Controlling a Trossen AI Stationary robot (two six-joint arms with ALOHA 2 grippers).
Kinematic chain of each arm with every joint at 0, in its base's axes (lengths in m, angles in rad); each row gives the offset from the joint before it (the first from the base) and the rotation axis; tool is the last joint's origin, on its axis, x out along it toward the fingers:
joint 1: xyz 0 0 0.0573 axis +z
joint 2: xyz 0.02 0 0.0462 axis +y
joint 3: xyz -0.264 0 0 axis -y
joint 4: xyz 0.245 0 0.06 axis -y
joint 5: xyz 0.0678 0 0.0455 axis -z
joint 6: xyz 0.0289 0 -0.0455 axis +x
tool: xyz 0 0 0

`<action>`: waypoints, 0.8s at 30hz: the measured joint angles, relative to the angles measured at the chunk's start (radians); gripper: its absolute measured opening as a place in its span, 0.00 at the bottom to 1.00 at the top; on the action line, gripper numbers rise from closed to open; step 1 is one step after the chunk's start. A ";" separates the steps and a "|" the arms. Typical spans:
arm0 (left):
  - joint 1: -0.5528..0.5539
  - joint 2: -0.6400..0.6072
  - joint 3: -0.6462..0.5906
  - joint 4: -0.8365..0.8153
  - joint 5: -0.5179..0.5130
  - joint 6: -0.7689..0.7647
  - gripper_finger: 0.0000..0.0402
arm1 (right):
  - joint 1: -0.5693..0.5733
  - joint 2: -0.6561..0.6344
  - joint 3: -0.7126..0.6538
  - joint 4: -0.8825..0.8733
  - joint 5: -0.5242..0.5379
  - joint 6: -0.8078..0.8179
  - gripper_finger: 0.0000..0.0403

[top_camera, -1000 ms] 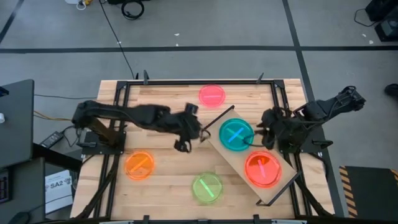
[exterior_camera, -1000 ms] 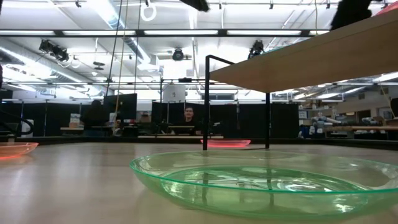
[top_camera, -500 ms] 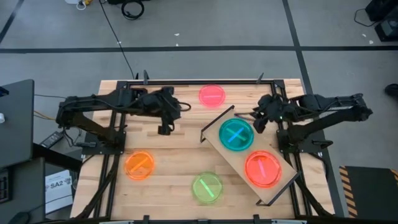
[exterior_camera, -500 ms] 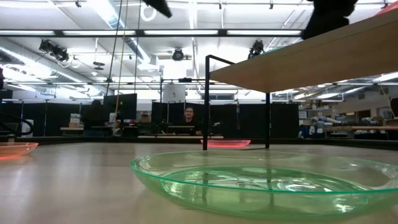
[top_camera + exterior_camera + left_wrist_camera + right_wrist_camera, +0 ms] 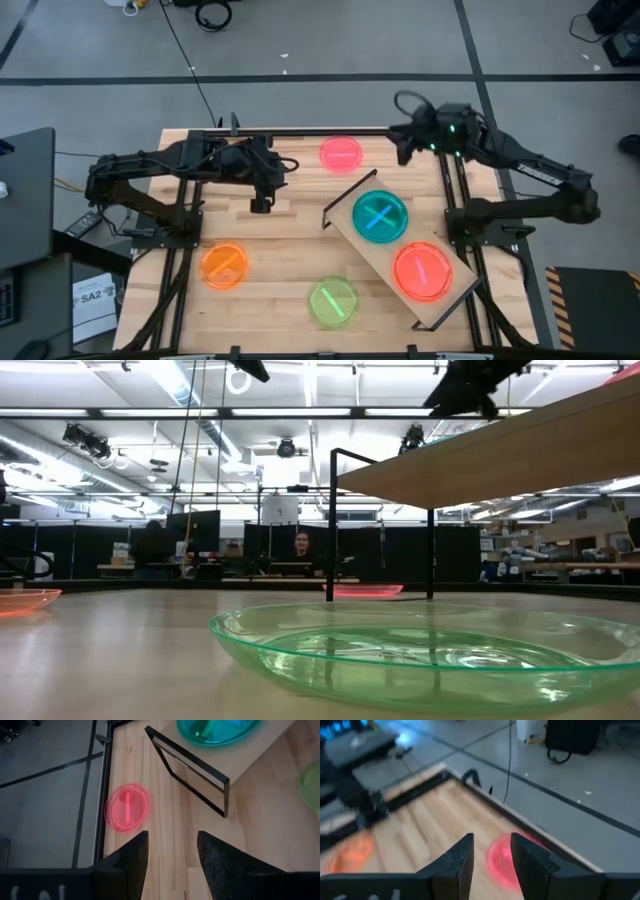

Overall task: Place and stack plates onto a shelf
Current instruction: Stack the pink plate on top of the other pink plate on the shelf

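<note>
On the shelf [image 5: 399, 244], a light-wood plank lying aslant at the table's right, rest a teal plate [image 5: 380, 215] and a red plate [image 5: 422, 270]. Flat on the tabletop lie a pink plate [image 5: 341, 153] at the far edge, an orange plate [image 5: 224, 265] at the left and a green plate [image 5: 332, 301] at the near edge. My left gripper [image 5: 260, 206] hangs open above bare wood left of the shelf. My right gripper [image 5: 402, 150] is open in the air over the far right, aimed at the pink plate [image 5: 502, 857]. Neither holds anything.
A black metal frame [image 5: 300, 131] runs along the table's edges. The shelf's thin black wire leg [image 5: 192, 775] stands at its left end. The green plate [image 5: 420, 655] fills the front of the low view. A person sits far behind the table [image 5: 303, 547].
My left gripper has drawn back from the shelf's left end toward the table's far left and risen. My right gripper has swung away from the teal plate toward the far edge, tipping up toward level, and now faces the pink plate. No plate has moved.
</note>
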 joint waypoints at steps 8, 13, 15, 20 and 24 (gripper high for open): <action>0.005 0.000 0.000 0.001 -0.003 -0.030 0.44 | -0.235 0.159 0.000 0.078 -0.189 0.063 0.34; 0.004 0.000 0.000 0.001 -0.002 -0.051 0.44 | -0.310 0.286 0.000 0.078 -0.253 0.150 0.34; 0.005 0.000 0.000 0.001 -0.002 -0.050 0.44 | -0.322 0.332 0.000 0.079 -0.256 0.152 0.34; 0.005 0.001 0.000 -0.007 -0.002 -0.050 0.44 | -0.329 0.434 0.000 0.101 -0.256 0.153 0.34; 0.010 0.000 0.000 -0.050 -0.009 -0.050 0.44 | -0.328 0.501 0.000 0.135 -0.258 0.173 0.34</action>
